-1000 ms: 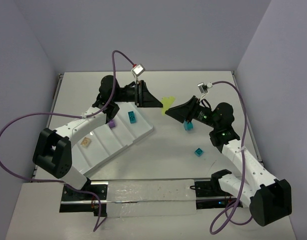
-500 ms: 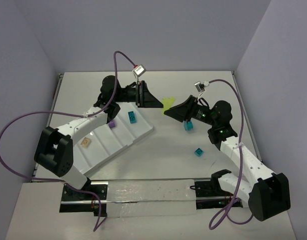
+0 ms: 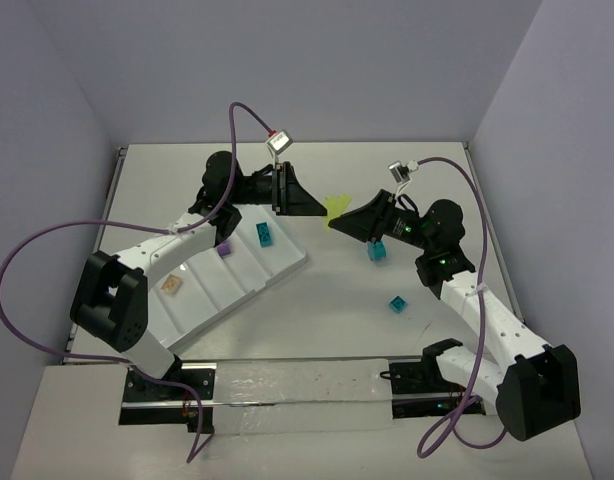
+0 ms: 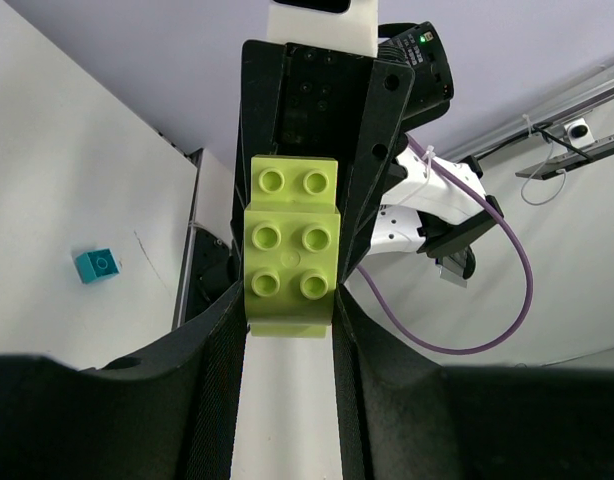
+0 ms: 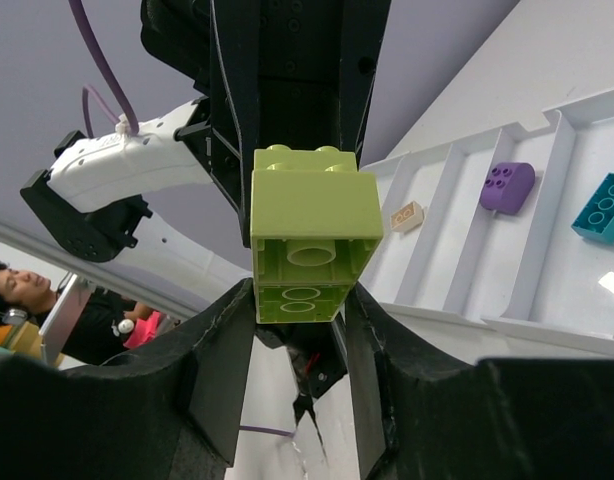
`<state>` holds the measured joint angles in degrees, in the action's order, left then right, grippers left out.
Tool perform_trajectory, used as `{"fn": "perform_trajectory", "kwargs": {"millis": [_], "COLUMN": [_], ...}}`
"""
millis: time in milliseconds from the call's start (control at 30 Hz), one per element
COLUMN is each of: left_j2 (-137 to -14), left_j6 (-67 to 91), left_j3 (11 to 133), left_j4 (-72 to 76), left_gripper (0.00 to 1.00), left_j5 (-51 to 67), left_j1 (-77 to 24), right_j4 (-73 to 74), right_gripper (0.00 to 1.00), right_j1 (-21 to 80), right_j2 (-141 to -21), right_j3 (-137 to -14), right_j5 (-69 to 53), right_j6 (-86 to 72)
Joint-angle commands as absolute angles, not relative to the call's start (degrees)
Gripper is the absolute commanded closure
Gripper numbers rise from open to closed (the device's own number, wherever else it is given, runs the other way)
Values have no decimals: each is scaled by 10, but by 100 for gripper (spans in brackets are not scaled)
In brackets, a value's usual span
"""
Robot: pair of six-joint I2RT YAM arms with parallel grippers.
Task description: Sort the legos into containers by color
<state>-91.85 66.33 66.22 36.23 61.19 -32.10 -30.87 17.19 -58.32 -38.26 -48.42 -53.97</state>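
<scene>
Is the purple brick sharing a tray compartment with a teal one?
No: in the right wrist view the purple brick and teal brick lie in adjacent tray compartments, a ridge between them.

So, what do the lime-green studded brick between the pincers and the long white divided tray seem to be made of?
The lime-green studded brick looks like hard moulded plastic, smooth with a soft sheen: crisp round studs on top, hollow tubes underneath. The long white divided tray seems thin moulded plastic, fairly matt: its ridges are one piece with the floor. Translucency I cannot judge.
</scene>
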Motion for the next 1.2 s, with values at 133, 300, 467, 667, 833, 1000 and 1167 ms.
{"fn": "perform_trajectory", "kwargs": {"millis": [133,300,467,667,833,1000,1167], "left_j2": [-921,-922,-919,-898,-858,-810,-725], "left_j6": [640,638,628,600,586,575,485], "left_j3": [658,657,660,665,643,610,592], "left_j4": [370,370,356,309,278,244,25], "left_gripper": [100,100,100,100,100,100,100], "left_j5": [618,617,612,592,553,505,345], "left_j1": [-333,-333,-332,-313,-277,-253,-229], "right_j4": [-333,-322,-315,-294,-232,-113,-14], "right_gripper": [48,57,88,100,100,100,100], "right_j1": [171,171,171,169,169,169,169], "right_j2": [-586,-589,-580,-569,-552,-533,-525], "right_j3": [-411,-415,-408,-389,-383,-395,-423], "right_j5": [-481,-478,-468,-461,-437,-396,-326], "right_j6": [-531,-521,-516,-504,-462,-393,-359]}}
